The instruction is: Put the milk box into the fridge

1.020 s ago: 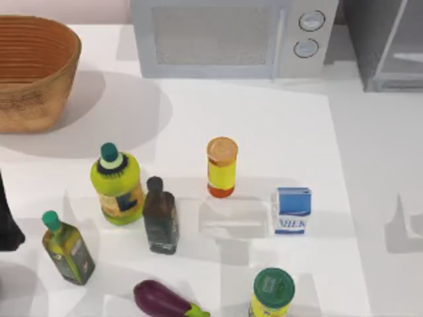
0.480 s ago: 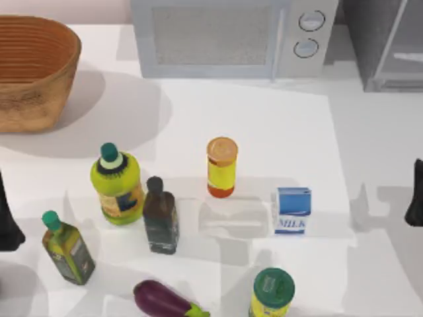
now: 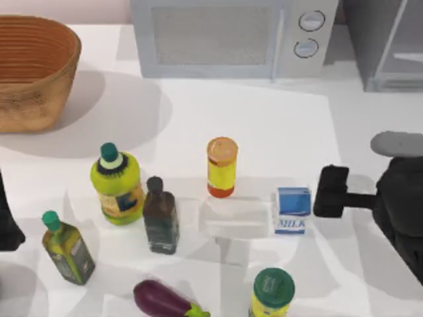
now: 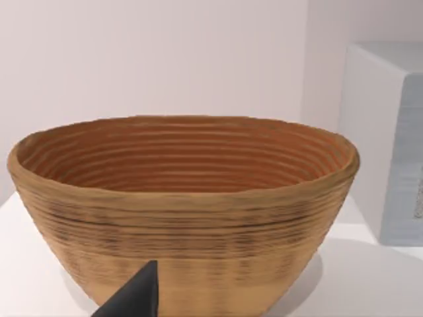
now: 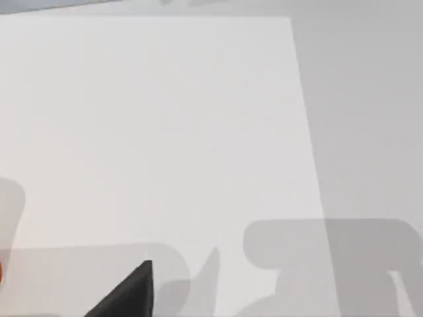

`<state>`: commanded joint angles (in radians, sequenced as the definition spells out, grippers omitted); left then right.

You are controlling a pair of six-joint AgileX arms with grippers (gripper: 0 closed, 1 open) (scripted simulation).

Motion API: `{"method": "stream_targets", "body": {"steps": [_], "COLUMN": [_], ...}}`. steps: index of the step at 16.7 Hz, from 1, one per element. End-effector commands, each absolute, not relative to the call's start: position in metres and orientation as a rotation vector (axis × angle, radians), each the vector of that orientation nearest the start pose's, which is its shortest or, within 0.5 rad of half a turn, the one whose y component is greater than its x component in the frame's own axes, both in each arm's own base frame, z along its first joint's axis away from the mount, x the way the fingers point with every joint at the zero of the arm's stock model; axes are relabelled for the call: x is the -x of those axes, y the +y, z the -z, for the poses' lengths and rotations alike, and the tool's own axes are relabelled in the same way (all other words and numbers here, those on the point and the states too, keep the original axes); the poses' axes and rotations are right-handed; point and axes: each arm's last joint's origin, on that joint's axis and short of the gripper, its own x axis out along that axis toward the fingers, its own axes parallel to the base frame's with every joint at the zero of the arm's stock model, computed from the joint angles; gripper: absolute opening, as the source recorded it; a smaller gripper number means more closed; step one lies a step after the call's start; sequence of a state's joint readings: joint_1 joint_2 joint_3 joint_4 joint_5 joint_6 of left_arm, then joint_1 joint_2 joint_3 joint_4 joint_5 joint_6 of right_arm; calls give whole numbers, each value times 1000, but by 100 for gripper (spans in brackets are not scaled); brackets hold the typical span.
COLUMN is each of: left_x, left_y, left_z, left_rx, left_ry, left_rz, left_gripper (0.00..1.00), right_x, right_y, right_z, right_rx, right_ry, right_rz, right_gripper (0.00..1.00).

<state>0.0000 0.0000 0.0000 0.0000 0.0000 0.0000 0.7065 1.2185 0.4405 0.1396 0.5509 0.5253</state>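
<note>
I saw the milk box [image 3: 293, 209] standing upright, "MILK" lettering facing near. My right gripper [image 3: 330, 191] hung just right of it, possibly touching; I couldn't tell its opening.

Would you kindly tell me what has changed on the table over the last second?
The right arm came in from the table's right edge, and its right gripper now sits just right of the milk box, holding nothing. The milk box, bottles, jars, eggplant, basket and parked left arm stayed put.
</note>
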Motion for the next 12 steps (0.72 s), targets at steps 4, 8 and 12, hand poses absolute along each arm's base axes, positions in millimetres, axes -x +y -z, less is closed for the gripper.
{"method": "stream_targets", "body": {"steps": [4, 8, 12], "left_x": [-106, -106, -106], "left_y": [-1, -1, -1], "left_z": [-160, -160, -160], "left_rx": [0, 0, 0], "left_ry": [0, 0, 0], "left_rz": [0, 0, 0], "left_gripper": [100, 100, 100], "right_x": [-184, -178, -173], "right_y": [179, 211, 224], "right_z": [-136, -111, -98], "right_rx": [-77, -29, -4], "right_ry": [580, 596, 600], "right_rz": [-1, 7, 10], "right_gripper": [100, 100, 100]}}
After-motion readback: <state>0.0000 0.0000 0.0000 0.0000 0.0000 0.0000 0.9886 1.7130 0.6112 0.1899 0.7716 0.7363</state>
